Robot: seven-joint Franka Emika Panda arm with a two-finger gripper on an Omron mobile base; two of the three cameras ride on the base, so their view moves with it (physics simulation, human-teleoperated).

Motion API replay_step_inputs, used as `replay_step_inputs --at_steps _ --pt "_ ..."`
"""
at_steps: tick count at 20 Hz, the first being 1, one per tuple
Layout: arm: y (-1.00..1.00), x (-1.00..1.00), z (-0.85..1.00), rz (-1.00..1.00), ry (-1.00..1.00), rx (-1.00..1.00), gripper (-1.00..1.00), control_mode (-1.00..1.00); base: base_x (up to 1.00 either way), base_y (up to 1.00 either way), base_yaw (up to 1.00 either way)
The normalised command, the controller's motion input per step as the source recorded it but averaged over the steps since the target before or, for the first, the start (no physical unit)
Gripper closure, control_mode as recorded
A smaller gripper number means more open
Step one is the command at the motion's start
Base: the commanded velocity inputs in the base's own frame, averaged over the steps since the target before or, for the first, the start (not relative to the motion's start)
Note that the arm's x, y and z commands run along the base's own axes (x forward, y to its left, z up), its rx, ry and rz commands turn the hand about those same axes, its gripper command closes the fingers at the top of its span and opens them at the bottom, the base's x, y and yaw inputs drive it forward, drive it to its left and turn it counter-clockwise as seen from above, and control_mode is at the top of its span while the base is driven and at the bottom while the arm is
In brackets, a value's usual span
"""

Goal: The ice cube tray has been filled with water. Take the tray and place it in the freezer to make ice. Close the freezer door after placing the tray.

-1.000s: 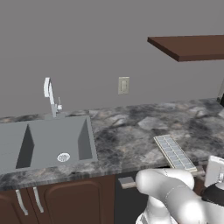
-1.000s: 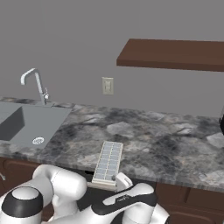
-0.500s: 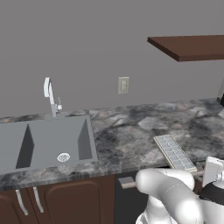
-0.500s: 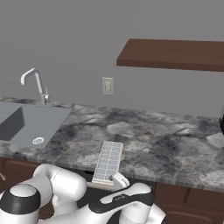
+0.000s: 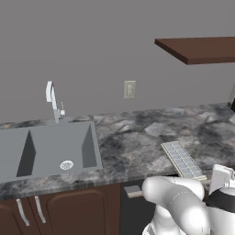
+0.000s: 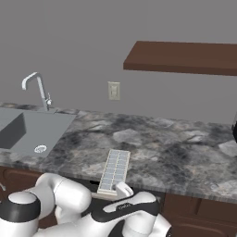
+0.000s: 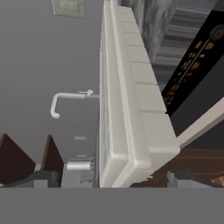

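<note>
One tray: the ice cube tray lies on the counter, near end overhanging the front edge.
Long axis: near to far.
Gripper: fingers apart, straddling the tray's near end.

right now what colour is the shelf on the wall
Dark reddish brown, like wood. The shelf shows best in the right base view.

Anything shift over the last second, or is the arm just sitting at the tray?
Only the arm and gripper shifted slightly. The ice cube tray lies in the same spot at the counter edge, and the gripper stays open around its near end without lifting it.
</note>
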Motion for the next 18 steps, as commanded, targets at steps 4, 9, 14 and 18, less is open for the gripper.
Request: replay_step_inputs --at_steps 4,9,14,18 --pt "0.07 0.04 0.0 0.0 0.0 0.0 -1.0 -1.0 0.0 0.0 0.0" --pt "0.0 0.0 0.0 0.0 -0.03 0.0 -1.0 -1.0 0.0 0.0 0.0" --pt "0.0 0.0 -0.01 0.0 -0.14 0.0 -1.0 -1.0 0.0 0.0 0.0" --pt "0.0 0.0 -0.01 0.0 -0.16 0.0 -1.0 -1.0 0.0 0.0 0.0"
